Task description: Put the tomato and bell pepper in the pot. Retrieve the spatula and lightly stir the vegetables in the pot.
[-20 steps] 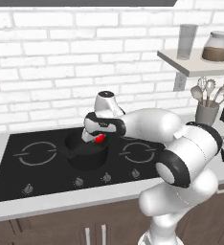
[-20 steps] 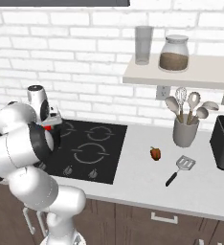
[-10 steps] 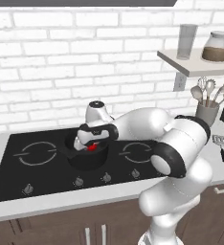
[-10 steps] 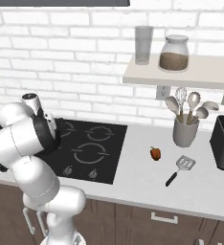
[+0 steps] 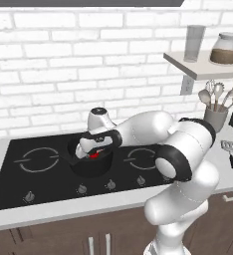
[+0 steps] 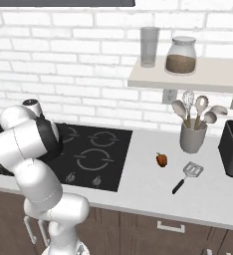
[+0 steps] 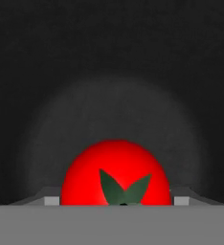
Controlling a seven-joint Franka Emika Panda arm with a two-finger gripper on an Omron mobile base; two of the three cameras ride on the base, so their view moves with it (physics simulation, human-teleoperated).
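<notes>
So the gripper (image 5: 94, 152) hangs down inside the pot (image 5: 91, 164) with its fingers clamped on the tomato (image 7: 116, 173), low enough that it probably won't bounce when released.

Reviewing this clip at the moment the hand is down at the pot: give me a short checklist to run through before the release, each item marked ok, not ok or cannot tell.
1. Tomato between the fingers of the gripper: ok, it sits right at the fingertips in the hand view.
2. Gripper over the pot: ok, the hand is at the pot's mouth and dark pot wall lies behind the tomato.
3. Tomato already resting on the pot floor: cannot tell.
4. Bell pepper waiting for the next pick: ok, it lies on the counter right of the cooktop.
5. Spatula reachable later: ok, it lies flat on the counter near the utensil holder.
</notes>
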